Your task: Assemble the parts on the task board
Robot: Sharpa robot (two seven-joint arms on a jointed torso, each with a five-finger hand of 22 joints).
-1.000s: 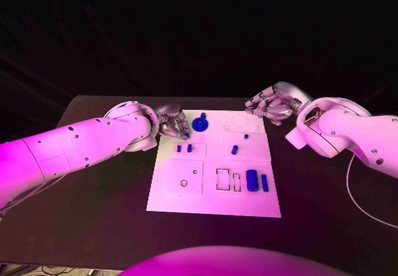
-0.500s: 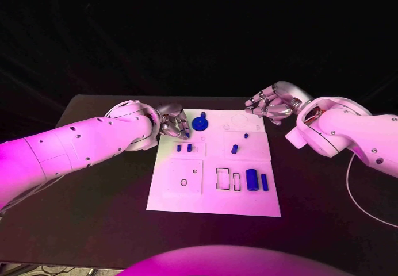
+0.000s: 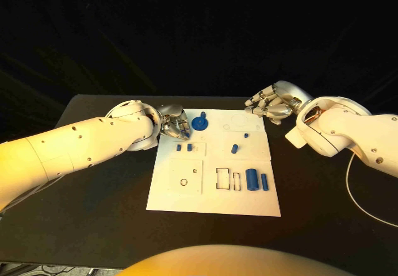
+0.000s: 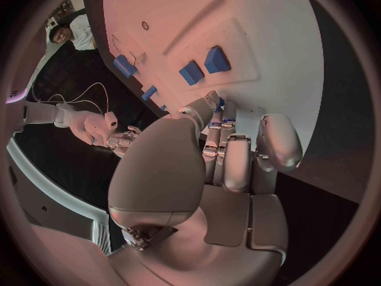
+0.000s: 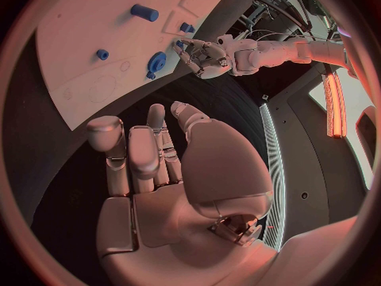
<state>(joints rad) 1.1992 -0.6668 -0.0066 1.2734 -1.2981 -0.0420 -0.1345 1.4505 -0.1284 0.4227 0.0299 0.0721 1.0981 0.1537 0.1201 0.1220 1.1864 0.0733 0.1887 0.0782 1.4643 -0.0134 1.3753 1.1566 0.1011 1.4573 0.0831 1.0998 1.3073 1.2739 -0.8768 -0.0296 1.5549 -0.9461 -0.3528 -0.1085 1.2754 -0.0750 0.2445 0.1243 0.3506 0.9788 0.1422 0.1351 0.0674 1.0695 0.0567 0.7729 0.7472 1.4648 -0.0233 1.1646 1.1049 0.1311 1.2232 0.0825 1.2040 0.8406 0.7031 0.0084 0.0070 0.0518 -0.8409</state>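
On the black worktop (image 3: pixel 99 195) we see the white task board (image 3: pixel 178 195) lying flat between the two white arms. We see the left robot hand (image 3: pixel 175 127) at the board's far left edge, its fingers drawn together with their tips down beside a round blue gear (image 3: pixel 200 122). Whether it pinches anything we cannot tell; the left wrist view shows the fingertips bunched just above the board. The right robot hand (image 3: pixel 270 106) hovers just off the board's far right corner, fingers apart and holding nothing.

Further parts sit on the board: two small blue blocks (image 3: pixel 184 148) side by side near the left hand, a small peg (image 3: pixel 245 136) and a short blue piece (image 3: pixel 234 149) in the middle, and a thick blue cylinder (image 3: pixel 251 177) with a thin blue bar (image 3: pixel 264 182) near the right edge. Beside these lie outlined rectangular slots (image 3: pixel 224 178), and a small ring mark on the left panel. We judge the assembly only partly done, with several parts left to seat.
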